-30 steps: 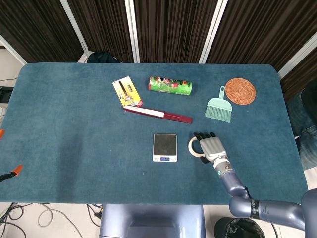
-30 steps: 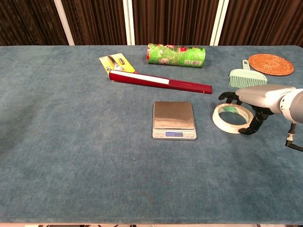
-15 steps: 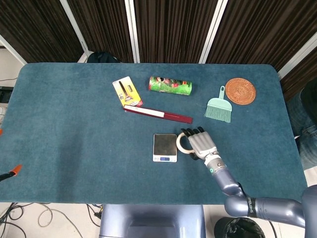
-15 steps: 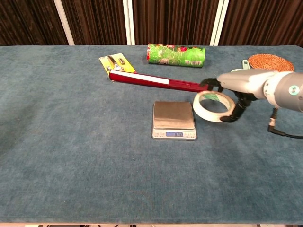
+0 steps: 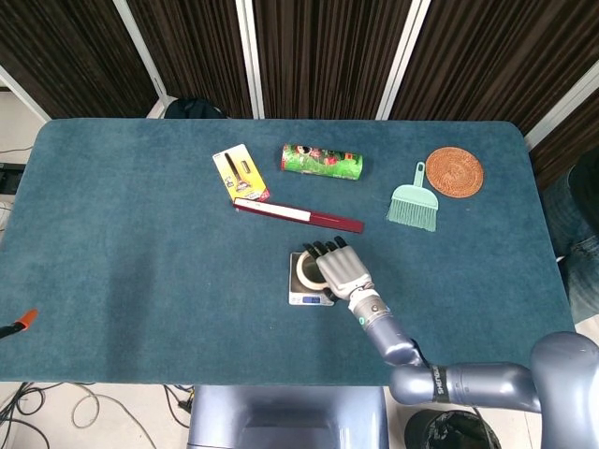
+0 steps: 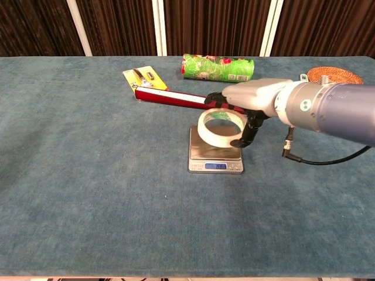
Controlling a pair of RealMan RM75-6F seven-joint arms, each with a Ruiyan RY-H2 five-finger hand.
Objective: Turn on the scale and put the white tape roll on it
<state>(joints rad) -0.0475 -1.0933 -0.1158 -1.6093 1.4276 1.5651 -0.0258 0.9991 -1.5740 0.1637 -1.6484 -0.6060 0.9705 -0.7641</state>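
The scale [image 6: 215, 152] sits near the middle of the desk [image 6: 88, 193], its display on the near edge. Above its platform the right hand [image 6: 246, 108] holds the tape roll [image 6: 221, 127], tilted; whether the roll touches the platform I cannot tell. Just behind the scale a long flat box [image 6: 196, 101] lies slantwise, its left end touching a small card pack [image 6: 140, 78]. Further back lies a can [image 6: 218, 67] on its side. To the right of the can, toward the far right corner, a small brush [image 5: 413, 203] lies just beside a round mat [image 5: 455, 172], the mat further right.
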